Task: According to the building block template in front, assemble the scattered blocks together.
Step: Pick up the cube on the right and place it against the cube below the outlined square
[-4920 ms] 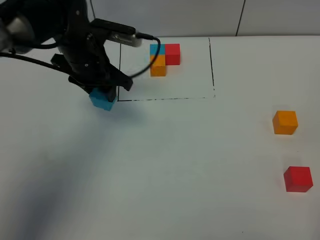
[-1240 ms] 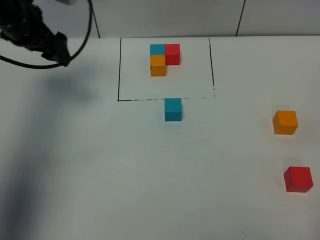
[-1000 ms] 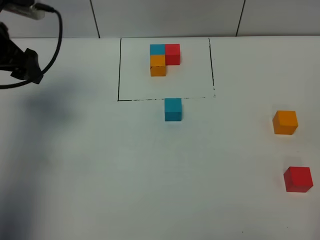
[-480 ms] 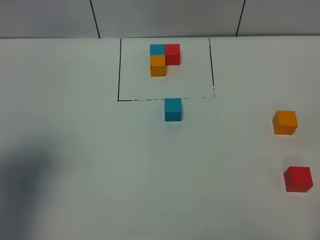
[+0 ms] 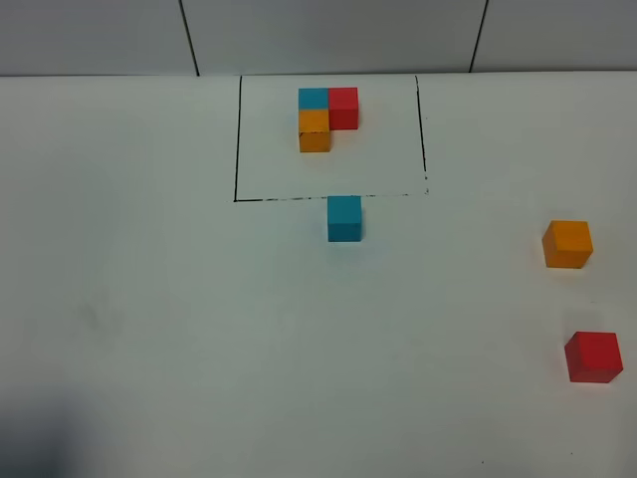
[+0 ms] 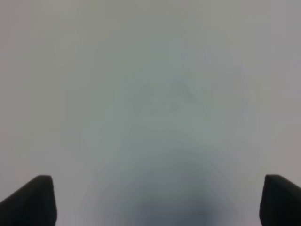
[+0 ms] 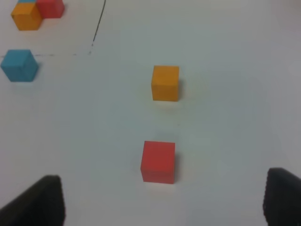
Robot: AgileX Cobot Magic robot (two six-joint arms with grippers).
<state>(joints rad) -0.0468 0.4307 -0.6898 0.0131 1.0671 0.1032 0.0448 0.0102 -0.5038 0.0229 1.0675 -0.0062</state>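
Note:
The building block template (image 5: 325, 116) is a blue, red and orange L-shaped cluster inside a black drawn rectangle at the back of the table; its orange and red cubes show in the right wrist view (image 7: 34, 12). The scattered teal-blue cube (image 5: 344, 218) (image 7: 19, 65) sits just in front of the rectangle's front line. The orange cube (image 5: 567, 244) (image 7: 165, 83) and the red cube (image 5: 594, 357) (image 7: 158, 161) lie apart at the right. My left gripper (image 6: 160, 200) is open over bare table. My right gripper (image 7: 162, 202) is open, back from the red cube. Neither arm shows in the exterior high view.
The white table (image 5: 199, 319) has a wall with dark seams (image 5: 185, 35) behind it. A faint shadow lies at the front left corner (image 5: 40, 438).
My left arm set the teal-blue cube down in front of the rectangle, then drew back to the left and out of the exterior high view. The cubes have not moved since.

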